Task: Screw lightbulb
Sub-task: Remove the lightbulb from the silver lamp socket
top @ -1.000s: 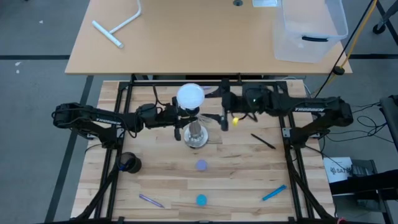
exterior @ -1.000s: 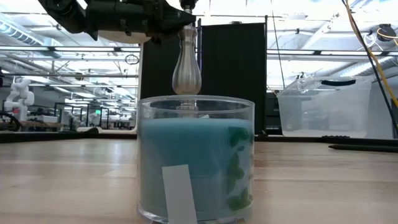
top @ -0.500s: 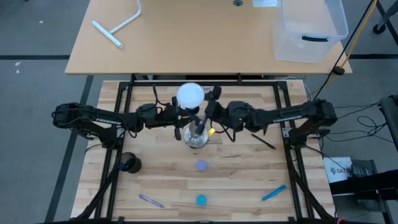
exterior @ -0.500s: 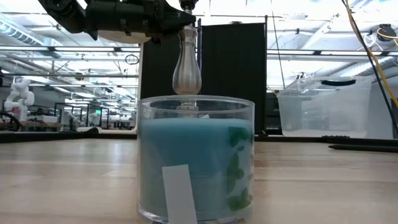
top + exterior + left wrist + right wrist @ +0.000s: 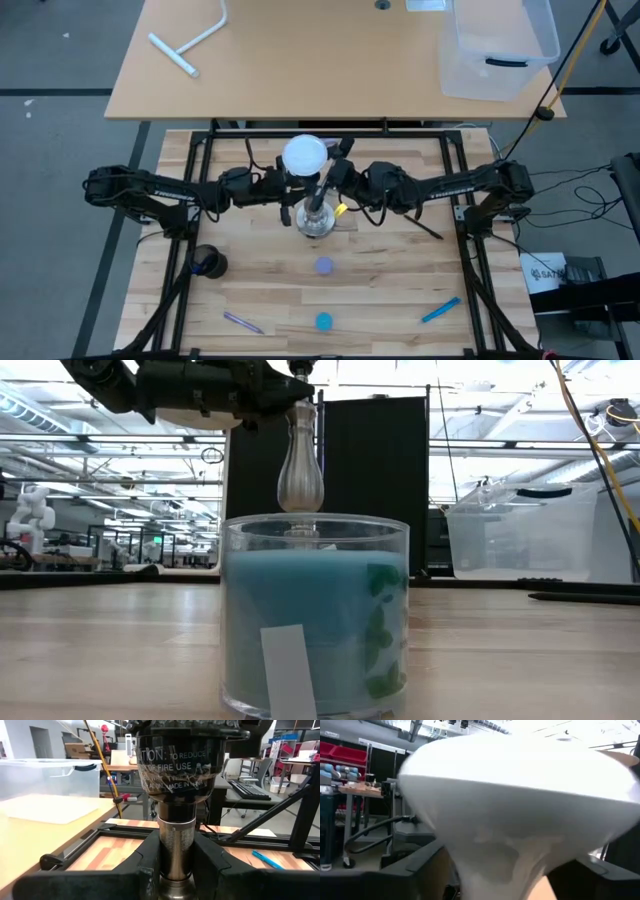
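Observation:
The white frosted lightbulb [image 5: 306,153] sits on the black socket top [image 5: 180,757] of the silvery stand [image 5: 316,218], which stands upright on its round base mid-table. My left gripper [image 5: 297,187] reaches in level from the table's left and is shut on the stand's post. My right gripper [image 5: 333,172] comes from the right, open. Its fingers [image 5: 417,865] stand on either side of the lightbulb's tapering neck [image 5: 500,865]. I cannot tell whether they touch it. In the low view a candle jar hides the stand's lower part. My left gripper pinches the stand's silvery post [image 5: 175,847] between its two fingers [image 5: 145,870], just below the black socket top. The fingers come level from the table's left and lie across the post. The stand is upright with its round base on the table.
A blue candle jar [image 5: 315,615] stands near the front edge, seen from above as a blue disc [image 5: 323,321]. Also on the table are a purple disc [image 5: 323,265], a black cup [image 5: 208,262], a black pen [image 5: 423,228], a blue pen [image 5: 440,310] and a purple pen [image 5: 243,322]. A clear bin [image 5: 495,45] is on the far table.
My right gripper has moved toward the table's left, from right of the stand up to the lightbulb, and tipped upward; most of the move came early in the second. The stand, the lightbulb and my left gripper have kept still.

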Robot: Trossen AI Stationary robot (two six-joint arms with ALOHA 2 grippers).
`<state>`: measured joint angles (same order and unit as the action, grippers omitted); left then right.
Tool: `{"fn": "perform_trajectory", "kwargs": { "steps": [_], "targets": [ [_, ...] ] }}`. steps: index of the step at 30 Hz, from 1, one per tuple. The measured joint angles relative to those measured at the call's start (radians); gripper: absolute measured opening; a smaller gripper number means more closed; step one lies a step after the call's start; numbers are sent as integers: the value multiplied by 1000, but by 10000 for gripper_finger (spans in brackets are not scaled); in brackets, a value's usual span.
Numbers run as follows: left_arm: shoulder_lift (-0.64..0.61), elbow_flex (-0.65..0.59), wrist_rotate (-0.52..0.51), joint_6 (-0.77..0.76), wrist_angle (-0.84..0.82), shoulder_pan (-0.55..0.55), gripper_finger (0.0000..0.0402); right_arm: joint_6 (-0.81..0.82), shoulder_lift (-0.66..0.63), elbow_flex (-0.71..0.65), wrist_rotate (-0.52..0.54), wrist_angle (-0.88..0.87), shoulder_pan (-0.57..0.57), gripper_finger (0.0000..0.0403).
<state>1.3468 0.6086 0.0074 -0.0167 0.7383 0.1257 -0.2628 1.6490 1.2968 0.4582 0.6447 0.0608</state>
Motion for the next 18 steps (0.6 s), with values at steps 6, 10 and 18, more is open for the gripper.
{"fn": "perform_trajectory", "kwargs": {
  "steps": [6,10,18],
  "targets": [
    [0,0,1,1,0,-1,76,19,-3,0,-12,-24,0,200],
    [0,0,4,5,0,-5,76,41,-26,0,-50,-96,-4,179],
    [1,2,29,8,-5,-5,76,50,-86,0,-197,-235,-31,174]
  ]
}}
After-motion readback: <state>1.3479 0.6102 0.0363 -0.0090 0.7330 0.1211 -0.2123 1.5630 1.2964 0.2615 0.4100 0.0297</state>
